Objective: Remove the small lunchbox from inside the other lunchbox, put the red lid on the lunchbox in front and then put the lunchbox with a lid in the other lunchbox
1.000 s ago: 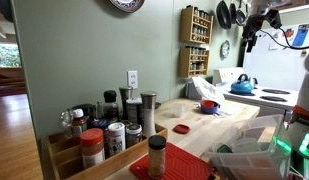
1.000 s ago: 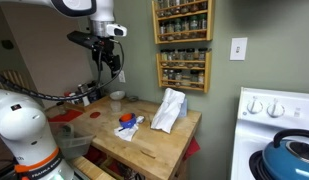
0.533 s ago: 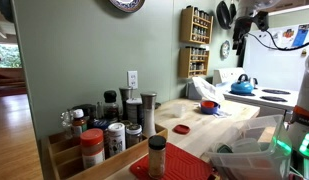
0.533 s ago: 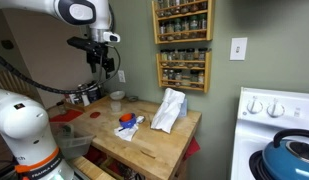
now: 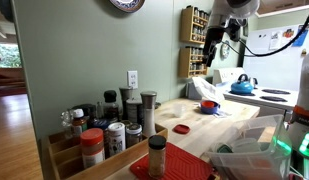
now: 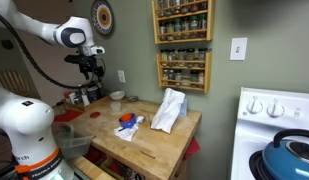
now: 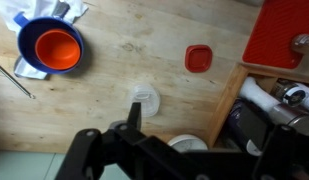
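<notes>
Claw [image 7: 189, 135] well above small lunchbox [image 7: 144, 97], apart.

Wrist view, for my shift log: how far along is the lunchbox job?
Not done yet: the small lunchbox stands alone, apart from the other lunchbox. In hand: nothing I can see; the gripper hangs well above the counter. Left: the red lid lies by itself on the counter, so lidding and nesting remain.

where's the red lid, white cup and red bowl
red lid [image 7: 198, 58], wrist view, its centre
white cup [image 7: 144, 98], wrist view, its open top
red bowl [image 7: 59, 49], wrist view, its inner floor
</notes>
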